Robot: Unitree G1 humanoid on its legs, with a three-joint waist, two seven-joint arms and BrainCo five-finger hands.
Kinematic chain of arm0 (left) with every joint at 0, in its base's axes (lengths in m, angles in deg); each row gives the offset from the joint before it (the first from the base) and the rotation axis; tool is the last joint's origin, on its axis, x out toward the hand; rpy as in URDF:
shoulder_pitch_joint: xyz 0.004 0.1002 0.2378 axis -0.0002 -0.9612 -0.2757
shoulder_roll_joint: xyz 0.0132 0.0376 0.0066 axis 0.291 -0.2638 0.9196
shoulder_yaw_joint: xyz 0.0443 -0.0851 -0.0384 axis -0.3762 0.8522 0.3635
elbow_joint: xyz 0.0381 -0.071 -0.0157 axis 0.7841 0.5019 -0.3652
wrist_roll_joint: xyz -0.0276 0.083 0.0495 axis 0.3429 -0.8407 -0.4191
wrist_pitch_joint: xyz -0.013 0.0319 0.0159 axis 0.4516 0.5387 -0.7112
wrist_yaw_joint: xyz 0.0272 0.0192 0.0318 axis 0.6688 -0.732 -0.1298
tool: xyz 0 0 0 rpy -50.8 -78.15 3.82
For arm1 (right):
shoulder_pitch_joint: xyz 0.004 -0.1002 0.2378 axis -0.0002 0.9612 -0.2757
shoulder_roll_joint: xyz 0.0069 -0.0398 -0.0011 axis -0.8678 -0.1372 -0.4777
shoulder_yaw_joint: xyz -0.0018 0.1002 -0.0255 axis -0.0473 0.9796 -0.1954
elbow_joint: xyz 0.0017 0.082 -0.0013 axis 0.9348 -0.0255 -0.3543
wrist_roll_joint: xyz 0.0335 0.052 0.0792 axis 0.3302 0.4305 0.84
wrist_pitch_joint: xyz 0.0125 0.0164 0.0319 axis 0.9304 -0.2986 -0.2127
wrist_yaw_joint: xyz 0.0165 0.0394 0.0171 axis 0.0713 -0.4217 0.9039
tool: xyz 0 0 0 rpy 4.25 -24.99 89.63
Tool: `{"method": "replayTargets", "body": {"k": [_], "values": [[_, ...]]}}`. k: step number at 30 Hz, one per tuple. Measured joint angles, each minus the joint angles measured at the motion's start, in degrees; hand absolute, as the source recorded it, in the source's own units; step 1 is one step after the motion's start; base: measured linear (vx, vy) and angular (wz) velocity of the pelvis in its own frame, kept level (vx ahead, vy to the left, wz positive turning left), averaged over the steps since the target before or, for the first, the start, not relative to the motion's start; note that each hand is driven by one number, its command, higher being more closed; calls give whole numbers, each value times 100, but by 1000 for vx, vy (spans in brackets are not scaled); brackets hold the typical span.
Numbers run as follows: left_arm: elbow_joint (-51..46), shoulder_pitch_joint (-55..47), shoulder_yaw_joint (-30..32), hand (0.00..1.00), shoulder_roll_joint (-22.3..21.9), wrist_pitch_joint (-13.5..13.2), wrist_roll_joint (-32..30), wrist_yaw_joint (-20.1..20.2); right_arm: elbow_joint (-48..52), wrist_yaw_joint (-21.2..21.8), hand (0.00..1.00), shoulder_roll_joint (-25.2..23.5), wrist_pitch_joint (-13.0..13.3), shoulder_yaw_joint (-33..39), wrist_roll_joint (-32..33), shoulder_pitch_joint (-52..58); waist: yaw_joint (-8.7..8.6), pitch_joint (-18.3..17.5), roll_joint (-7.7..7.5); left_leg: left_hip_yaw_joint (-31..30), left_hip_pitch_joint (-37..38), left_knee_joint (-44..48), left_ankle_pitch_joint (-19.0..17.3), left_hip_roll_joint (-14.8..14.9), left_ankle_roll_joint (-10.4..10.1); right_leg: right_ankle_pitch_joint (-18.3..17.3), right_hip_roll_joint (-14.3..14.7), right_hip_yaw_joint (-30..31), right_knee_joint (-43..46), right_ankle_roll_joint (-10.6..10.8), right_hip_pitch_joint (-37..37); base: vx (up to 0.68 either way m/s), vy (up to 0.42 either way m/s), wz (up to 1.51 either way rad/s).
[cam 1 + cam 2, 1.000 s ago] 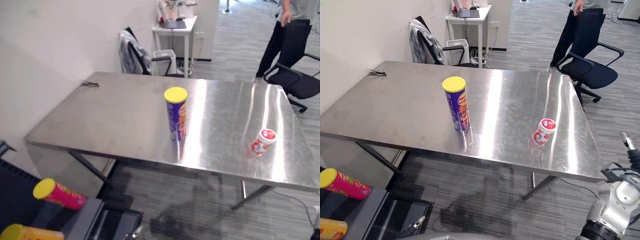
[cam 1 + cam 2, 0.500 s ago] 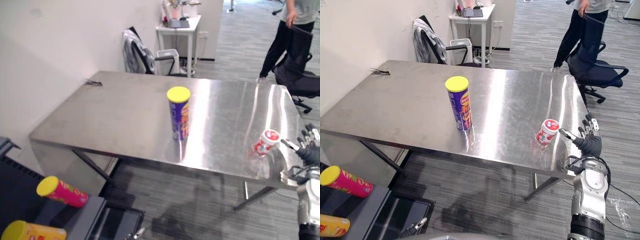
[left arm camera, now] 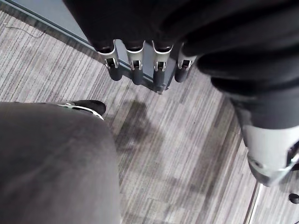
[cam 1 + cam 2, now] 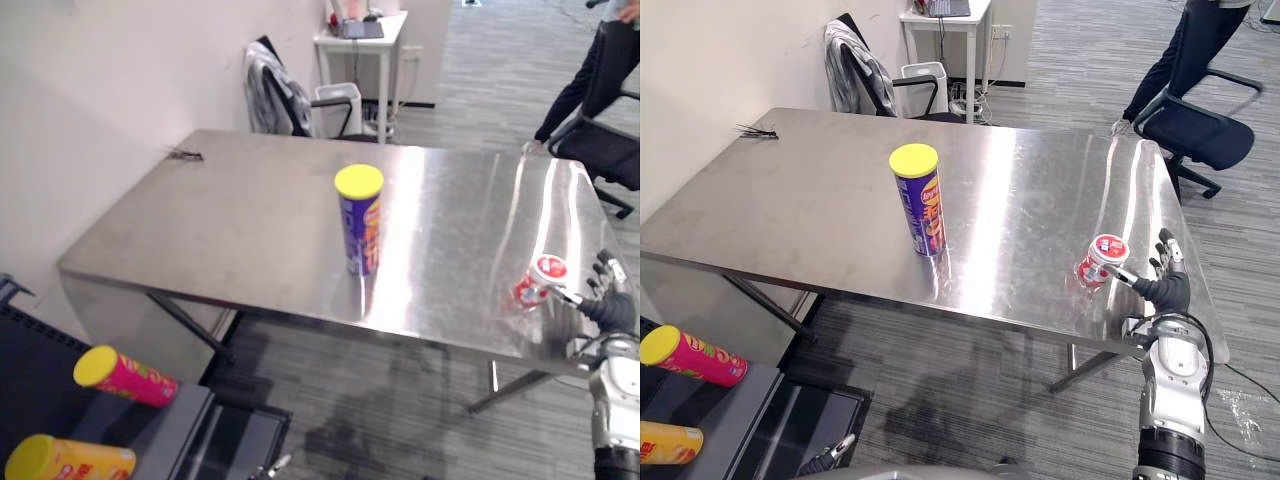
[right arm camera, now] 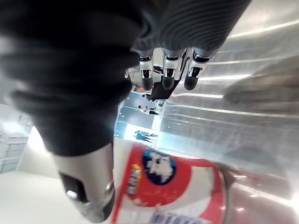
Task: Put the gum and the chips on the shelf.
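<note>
Held the right hand unclenched at the right front corner of the steel table, fingers straight and raised, thumb stretched toward the gum tub. Grasped nothing. Found the gum tub standing lid up near the table's front edge, just beside the thumb on the hand's left, too close to tell whether touching. Saw it in the right wrist view sitting between thumb and fingers with nothing closed round it. Judged a sideways closing round its wall the fitting next move, given the squat body and upright axis. Noted the chips can upright mid-table, long axis vertical, well apart from the gum toward the left. Saw the left hand hanging low over carpet, fingers straight and relaxed, empty, so judged the right hand by far the nearer to the gum. Marked the shelf low at the left, below table height, beside a red can and an orange can standing upright, across the table from the gum.
</note>
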Motion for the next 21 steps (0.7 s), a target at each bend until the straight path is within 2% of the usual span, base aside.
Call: {"method": "replayTargets", "body": {"k": [10, 14, 21], "values": [[-42, 1, -111, 0, 27, -6, 4, 2, -294, -25, 0, 265, 28, -113, -60, -266, -7, 176, 29, -24, -150, 8, 15, -18, 23, 99, -16, -41, -62, -14, -107, 5, 0, 1], [-40, -1, -109, 0, 67, -5, 6, 2, -294, -16, 0, 267, 29, -177, -123, -295, -6, 240, -33, -30, -149, 8, 20, -25, 30, 99, -22, -53, -62, -14, -103, 0, 0, 0], [-37, -1, -107, 0, 70, -5, 12, 1, -294, -3, 0, 267, 32, -302, -119, -373, -4, 249, -40, -52, -151, 6, 26, -35, 39, 99, -31, -81, -62, -13, -93, 0, -1, 0]]}}
